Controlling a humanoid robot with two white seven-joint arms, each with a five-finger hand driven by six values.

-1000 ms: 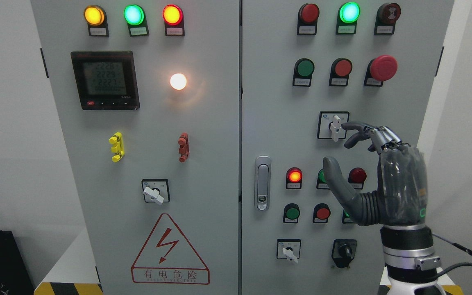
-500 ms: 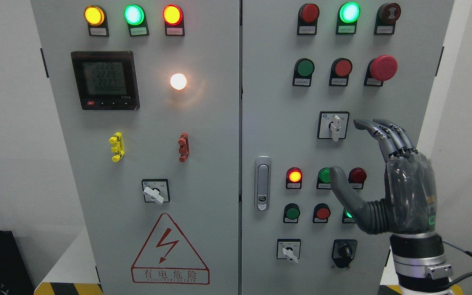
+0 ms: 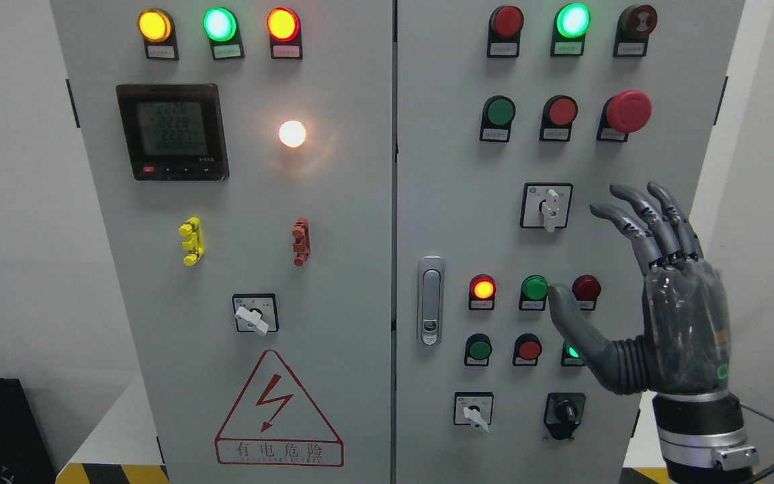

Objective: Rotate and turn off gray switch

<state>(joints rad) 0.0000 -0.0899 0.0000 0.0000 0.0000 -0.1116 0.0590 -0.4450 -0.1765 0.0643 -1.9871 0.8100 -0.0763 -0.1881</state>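
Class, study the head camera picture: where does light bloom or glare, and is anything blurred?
Head view: the white lamp blooms into a warm halo on the left door; the lit green lamp tints the panel around it; the right hand and gray switch look sharp.

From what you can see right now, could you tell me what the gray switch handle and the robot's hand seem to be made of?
Gray switch handle: probably molded plastic, pale and matte, with no metallic glint.
Right hand: fingers look like dark gray plastic or coated metal with a dull sheen; the palm shell is smoky and translucent, likely plastic; the wrist cuff looks like brushed metal.
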